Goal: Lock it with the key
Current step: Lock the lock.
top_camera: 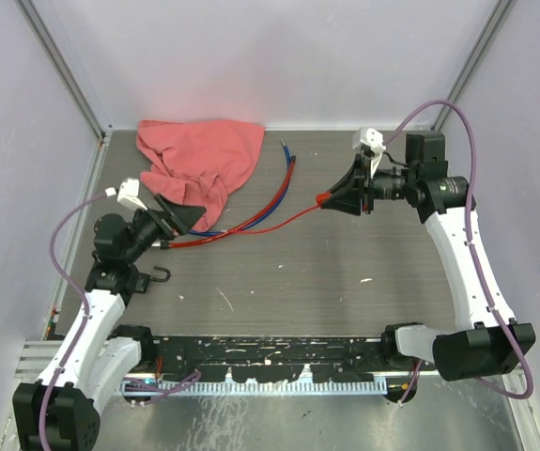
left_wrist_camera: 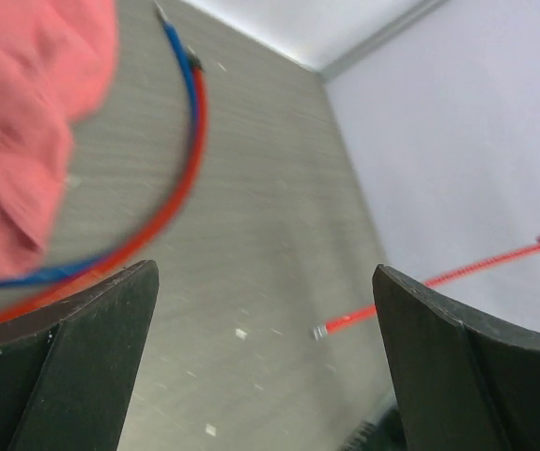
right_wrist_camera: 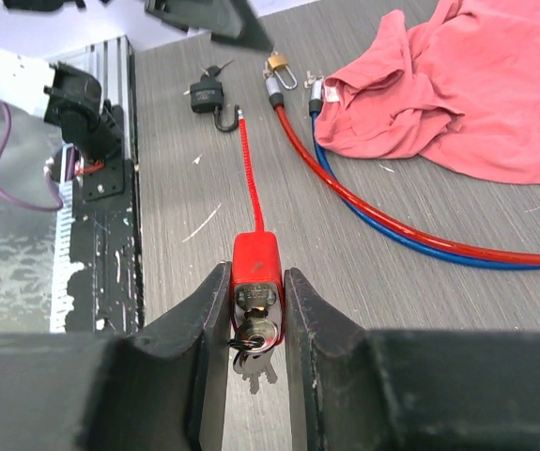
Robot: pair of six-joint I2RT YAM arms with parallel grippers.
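Grey counter (top_camera: 345, 282), white-walled cell: lock is being held, locking not yet done.
You are gripping the red lock (right_wrist_camera: 255, 268) in the right claw (right_wrist_camera: 255, 277), jaws narrowed on its body, off the counter; the key (right_wrist_camera: 251, 336) appears to be sitting in its keyway. Your left claw (left_wrist_camera: 265, 282) is hanging wide and empty near the pink cloth (top_camera: 199, 155). The cable (right_wrist_camera: 247, 169) is trailing with its free tip loose, so seating it and turning the key are probably remaining.
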